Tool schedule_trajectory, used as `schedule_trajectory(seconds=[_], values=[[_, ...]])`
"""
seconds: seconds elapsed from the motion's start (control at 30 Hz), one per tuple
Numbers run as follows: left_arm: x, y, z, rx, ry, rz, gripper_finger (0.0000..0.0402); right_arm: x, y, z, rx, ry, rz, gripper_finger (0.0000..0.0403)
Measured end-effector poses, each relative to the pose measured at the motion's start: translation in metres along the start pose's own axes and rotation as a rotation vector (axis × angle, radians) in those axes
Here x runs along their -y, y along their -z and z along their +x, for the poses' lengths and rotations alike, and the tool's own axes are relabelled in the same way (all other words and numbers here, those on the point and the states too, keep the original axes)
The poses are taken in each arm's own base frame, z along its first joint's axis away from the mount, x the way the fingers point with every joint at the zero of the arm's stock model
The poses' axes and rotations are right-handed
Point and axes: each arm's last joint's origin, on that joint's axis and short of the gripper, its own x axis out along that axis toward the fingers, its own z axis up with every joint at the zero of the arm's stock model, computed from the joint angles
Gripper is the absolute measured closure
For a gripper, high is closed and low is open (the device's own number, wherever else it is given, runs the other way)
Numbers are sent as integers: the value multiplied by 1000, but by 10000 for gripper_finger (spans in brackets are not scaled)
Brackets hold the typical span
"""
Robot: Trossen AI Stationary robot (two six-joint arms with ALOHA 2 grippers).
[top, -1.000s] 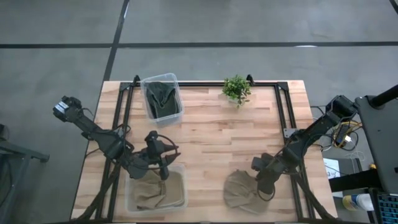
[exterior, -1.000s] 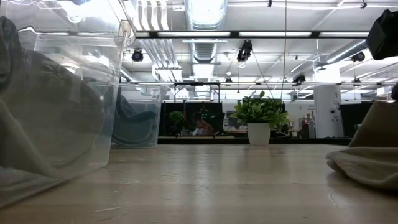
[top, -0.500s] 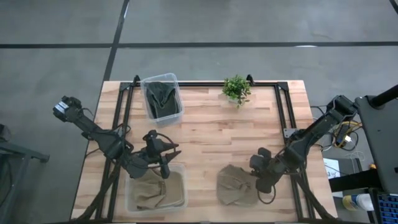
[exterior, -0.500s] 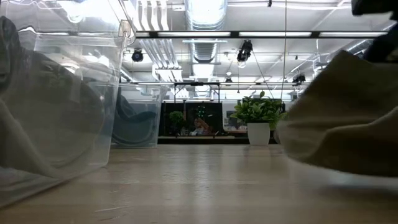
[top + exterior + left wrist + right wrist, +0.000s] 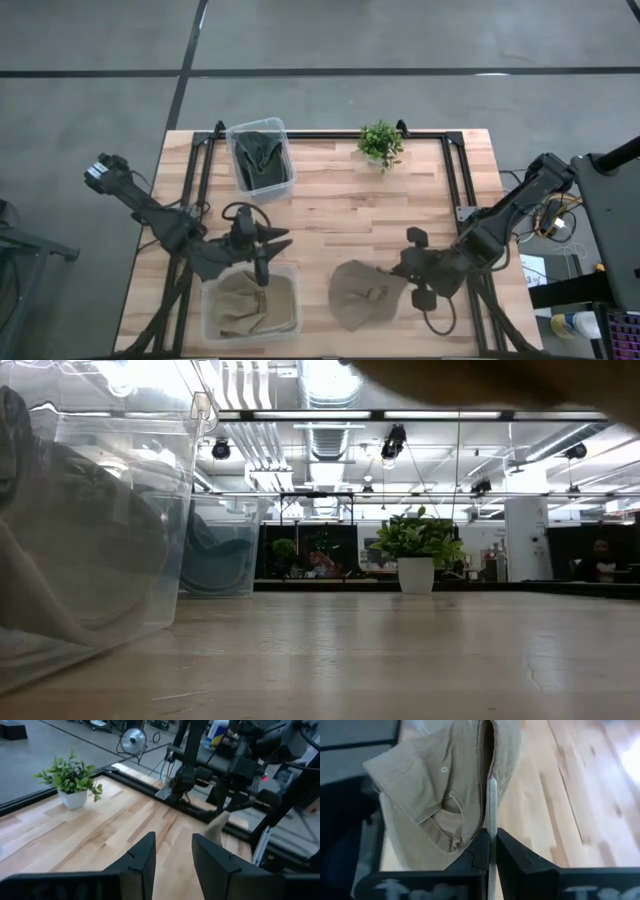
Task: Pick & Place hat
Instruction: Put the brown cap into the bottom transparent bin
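Hat (image 5: 362,294) now lifted and carried leftward over the bench (image 5: 330,205). Right gripper (image 5: 403,275) jaws clamp its edge. Left gripper (image 5: 272,240) jaws parted, above the bin (image 5: 295,300).

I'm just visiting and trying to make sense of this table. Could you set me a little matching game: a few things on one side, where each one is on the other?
Things:
1. tan hat
2. potted plant
3. dark cloth
4. left claw

Places:
A. inside the clear bin at the table's far edge
B. open, hovering at the edge of the near clear bin that holds tan fabric
C. pinched by the right claw, hanging above the table
D. standing alone at the far edge of the table

Pairs: 1-C, 2-D, 3-A, 4-B
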Motion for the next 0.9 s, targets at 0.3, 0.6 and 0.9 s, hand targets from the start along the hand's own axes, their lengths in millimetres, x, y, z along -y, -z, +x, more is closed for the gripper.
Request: schedule_trajectory(seconds=[0.3,0.6,0.9], values=[[7,-51,-19,105,34,-71,282,-13,-46,-36,186,-80,-102,392],[10,-88,-34,193,20,-106,282,-17,-79,-17,300,-186,-200,391],[11,-97,-37,206,25,-95,282,-30,-111,40,245,-130,-327,391]])
